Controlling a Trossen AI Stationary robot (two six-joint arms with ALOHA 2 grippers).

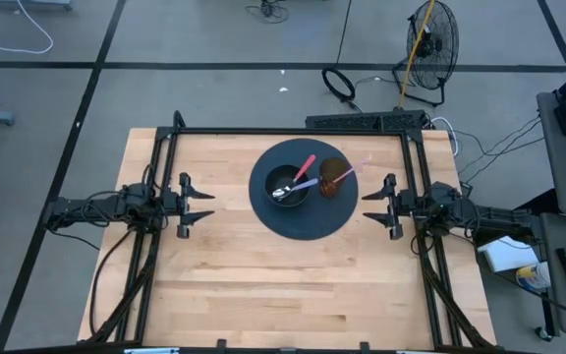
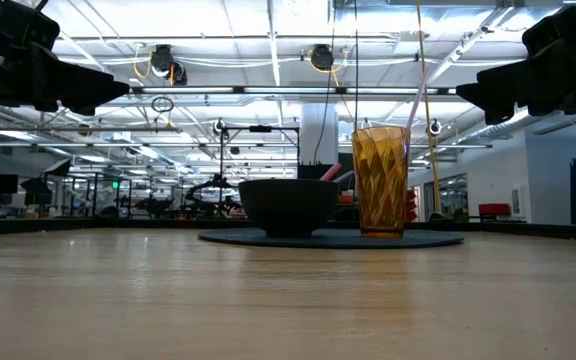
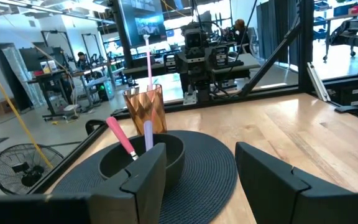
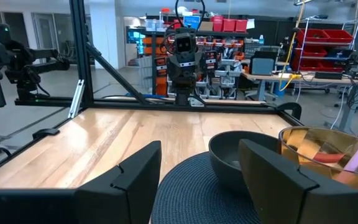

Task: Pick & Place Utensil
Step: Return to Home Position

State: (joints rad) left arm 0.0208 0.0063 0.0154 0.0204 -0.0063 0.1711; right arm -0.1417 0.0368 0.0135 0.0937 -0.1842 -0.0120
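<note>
A dark round placemat (image 1: 301, 216) lies at the table's far middle. On it stand a black bowl (image 1: 288, 186) and an amber tumbler (image 1: 334, 180). In the bowl rest two utensils: a pink-handled one (image 1: 304, 166) and a lavender-handled spoon (image 1: 301, 186), handles leaning on the rim. A pale pink utensil (image 1: 346, 173) stands in the tumbler. My left gripper (image 1: 202, 205) hovers open left of the mat; my right gripper (image 1: 369, 206) hovers open right of it. Neither touches anything.
A black frame (image 1: 293, 131) rims the table's far and side edges. Bare wood spreads in front of the mat toward the near edge. Beyond the table stand a floor fan (image 1: 428, 39), cables and a desk at the right.
</note>
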